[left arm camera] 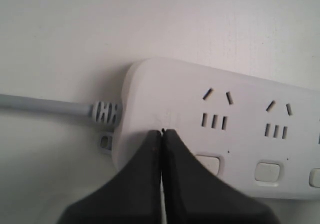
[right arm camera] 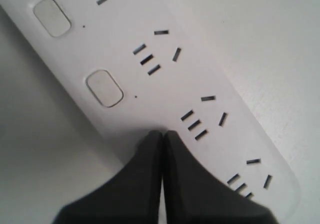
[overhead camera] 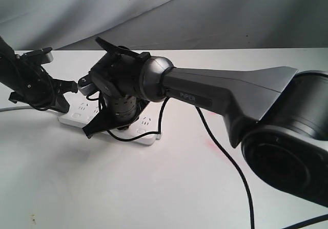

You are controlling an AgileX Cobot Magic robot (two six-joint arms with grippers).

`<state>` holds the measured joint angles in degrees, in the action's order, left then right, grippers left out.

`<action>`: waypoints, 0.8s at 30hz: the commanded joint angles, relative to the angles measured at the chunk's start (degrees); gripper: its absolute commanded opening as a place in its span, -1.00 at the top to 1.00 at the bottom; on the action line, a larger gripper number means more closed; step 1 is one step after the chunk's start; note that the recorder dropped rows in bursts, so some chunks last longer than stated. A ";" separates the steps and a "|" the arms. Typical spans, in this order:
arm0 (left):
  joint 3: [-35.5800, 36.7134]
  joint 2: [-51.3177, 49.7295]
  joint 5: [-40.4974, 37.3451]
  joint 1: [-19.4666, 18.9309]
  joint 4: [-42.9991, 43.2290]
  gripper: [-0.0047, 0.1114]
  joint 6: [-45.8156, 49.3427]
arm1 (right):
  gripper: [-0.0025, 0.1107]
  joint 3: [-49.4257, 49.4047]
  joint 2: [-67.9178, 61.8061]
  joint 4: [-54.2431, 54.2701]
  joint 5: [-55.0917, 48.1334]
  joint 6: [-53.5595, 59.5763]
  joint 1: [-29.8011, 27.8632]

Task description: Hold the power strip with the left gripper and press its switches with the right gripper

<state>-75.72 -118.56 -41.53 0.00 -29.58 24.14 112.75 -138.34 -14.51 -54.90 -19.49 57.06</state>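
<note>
Right claw [right arm camera: 162,133] tip-down on power strip [right arm camera: 170,91], left claw [left arm camera: 162,131] near its cord [left arm camera: 45,103]

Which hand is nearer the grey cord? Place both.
Left. The left hand, shut, is on the power strip right beside the cord; the right hand, shut, is farther along, near the other end.

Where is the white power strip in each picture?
Exterior view: the power strip lies on the table, left of centre, partly hidden.
Left wrist view: its cord end shows just beyond the closed left fingers.
Right wrist view: it runs slantwise beyond the closed right fingers.
Shared landmark: the dark socket slots.
</note>
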 commanded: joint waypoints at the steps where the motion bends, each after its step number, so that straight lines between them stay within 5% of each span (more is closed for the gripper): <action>1: -0.20 -0.20 0.46 0.00 -0.12 0.92 -0.24 | 0.96 -1.74 -2.02 2.20 -2.87 -0.06 0.12; 10: -0.20 -0.20 0.49 0.00 -0.12 0.92 -0.13 | 0.96 7.62 -0.26 4.45 -2.75 0.20 0.12; 24: -0.20 -0.20 0.49 0.00 -0.12 0.92 -0.13 | 0.96 8.00 -1.38 4.67 2.34 -0.66 0.12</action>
<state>-75.72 -118.56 -41.43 0.00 -29.58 24.14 120.38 -139.86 -10.37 -53.96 -19.61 57.16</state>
